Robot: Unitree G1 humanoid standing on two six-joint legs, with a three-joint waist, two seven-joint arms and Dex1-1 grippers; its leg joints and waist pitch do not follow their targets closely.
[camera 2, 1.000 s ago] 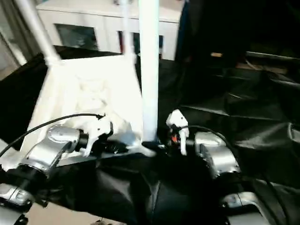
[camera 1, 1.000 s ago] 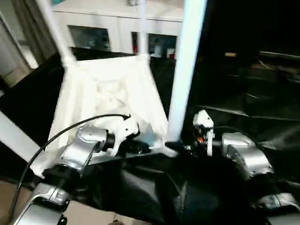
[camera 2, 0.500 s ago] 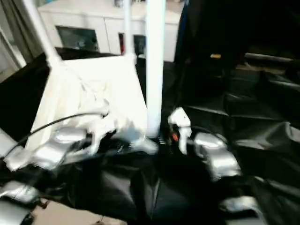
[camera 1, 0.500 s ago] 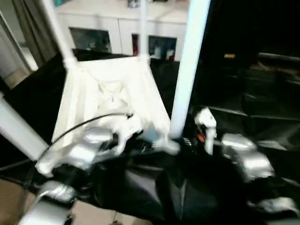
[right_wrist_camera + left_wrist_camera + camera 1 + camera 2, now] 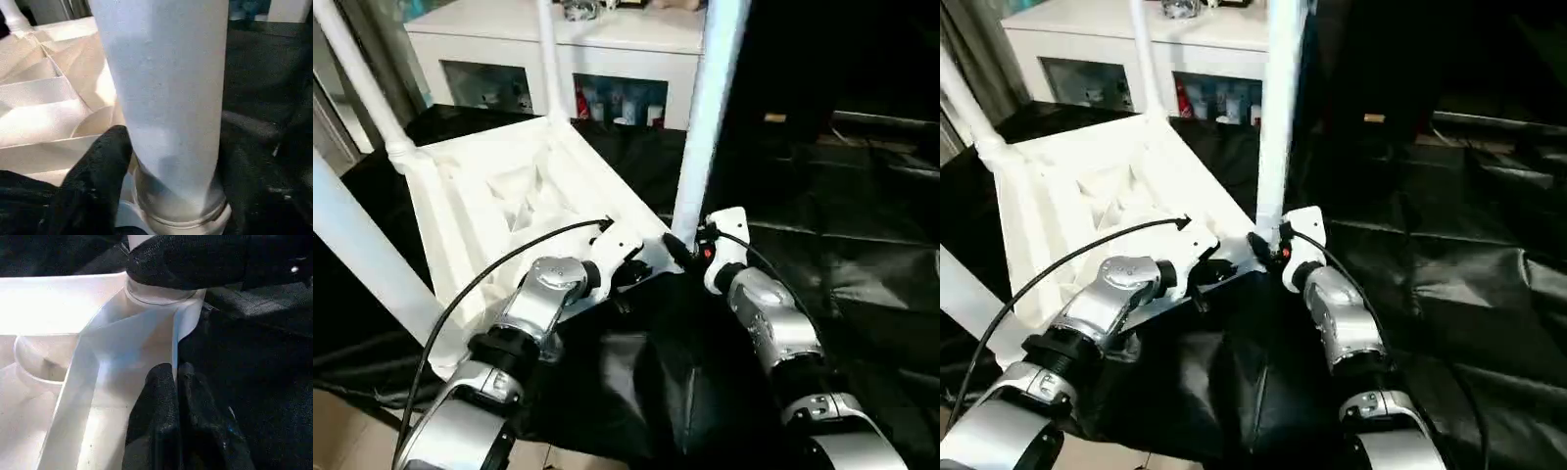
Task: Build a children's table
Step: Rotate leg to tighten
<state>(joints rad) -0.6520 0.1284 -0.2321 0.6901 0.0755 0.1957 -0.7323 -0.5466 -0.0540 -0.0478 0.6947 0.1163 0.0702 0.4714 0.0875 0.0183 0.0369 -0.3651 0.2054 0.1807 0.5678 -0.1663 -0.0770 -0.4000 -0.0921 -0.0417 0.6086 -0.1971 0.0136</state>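
Note:
The children's table lies upside down on the black-draped work table, its white ribbed top [image 5: 499, 196] facing up and tilted. Its white legs stand upward: one at the near right corner [image 5: 705, 127], one at the far corner [image 5: 551, 59], one far left [image 5: 357, 73], one near left [image 5: 362, 255]. My left gripper [image 5: 634, 274] is shut on the top's thin rim [image 5: 188, 318] close to the near right corner. My right gripper [image 5: 690, 250] grips the base of the near right leg [image 5: 166, 88], one black finger [image 5: 98, 176] pressed against it.
A white cabinet with glass doors [image 5: 607, 59] stands behind the work table. Crumpled black cloth [image 5: 842, 225] covers the table to the right. Bare floor [image 5: 342, 431] shows at the lower left, past the table's edge. A black cable [image 5: 489, 279] loops over my left forearm.
The head view has shifted and the table now sits turned in the picture. My right gripper has moved in from beside the near right leg onto its base. The left gripper stays on the rim.

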